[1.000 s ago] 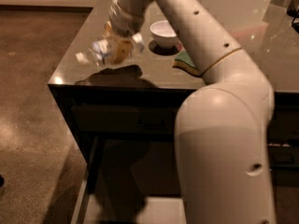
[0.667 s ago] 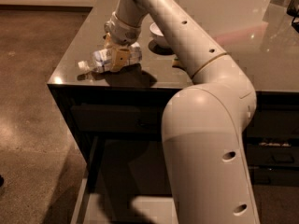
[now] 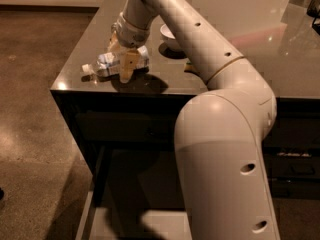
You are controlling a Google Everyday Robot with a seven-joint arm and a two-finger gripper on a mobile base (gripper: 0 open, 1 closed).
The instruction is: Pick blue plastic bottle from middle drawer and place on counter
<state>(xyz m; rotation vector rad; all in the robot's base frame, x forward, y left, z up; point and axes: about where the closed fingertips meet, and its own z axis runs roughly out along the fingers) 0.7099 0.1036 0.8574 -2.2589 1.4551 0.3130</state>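
Upper left: open gripper point(image 3: 121, 60) at the blue plastic bottle's middle, bottle, lying flat on counter point(image 3: 240, 49) w/ cap pointing left.

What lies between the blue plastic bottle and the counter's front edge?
Only bare counter, in the camera view; the tool sits at the blue plastic bottle.

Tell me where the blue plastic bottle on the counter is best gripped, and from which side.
Grip the blue plastic bottle around its labelled mid-body, coming from above. It lies on its side on the counter, cap pointing toward the counter's edge, so the round body offers two opposite flanks. The pincer sits there now, open.
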